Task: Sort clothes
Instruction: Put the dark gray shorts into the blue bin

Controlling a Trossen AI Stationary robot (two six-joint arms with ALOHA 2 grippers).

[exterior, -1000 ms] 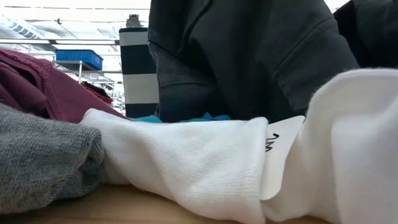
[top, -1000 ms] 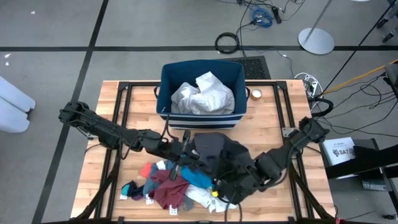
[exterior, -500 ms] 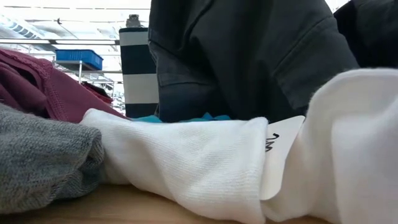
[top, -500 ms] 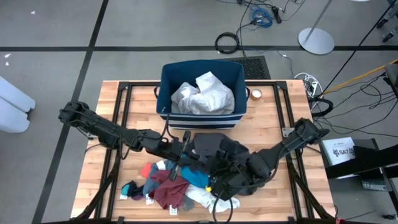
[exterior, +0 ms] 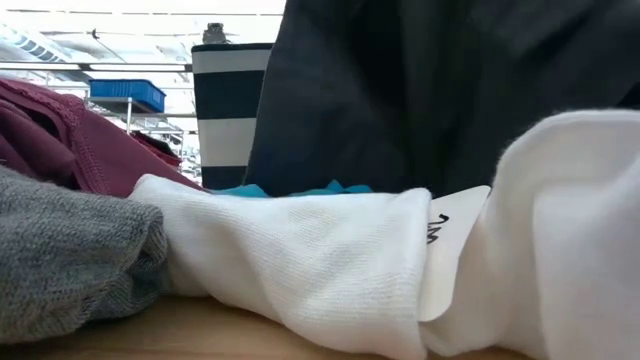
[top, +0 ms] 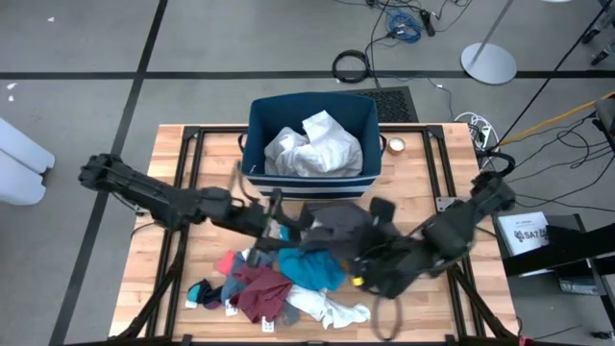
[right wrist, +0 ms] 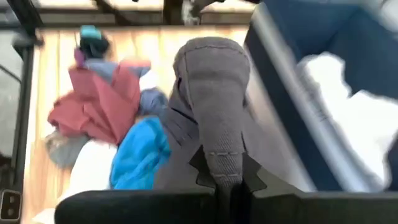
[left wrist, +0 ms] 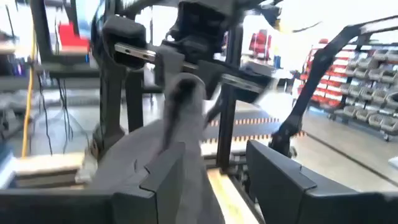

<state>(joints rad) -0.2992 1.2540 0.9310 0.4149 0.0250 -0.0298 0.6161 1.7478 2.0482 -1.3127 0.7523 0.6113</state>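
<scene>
Only the white clothes (top: pixel 312 144) are in the bin (top: pixel 258 120); the right tool (right wrist: pixel 225 182) pinches the grey top (top: pixel 332 226) above the table (top: pixel 423 163), left tool (left wrist: pixel 214 180) spread, colourful pile (top: pixel 279 279) left

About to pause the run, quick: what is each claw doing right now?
Left claw: open, dark grey garment between its fingers.
Right claw: shut on the dark grey garment.

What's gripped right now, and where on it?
The right gripper is shut on the dark grey garment, pinching a bunched fold of it. The left gripper is open, with the cloth lying loose between its fingers.
</scene>
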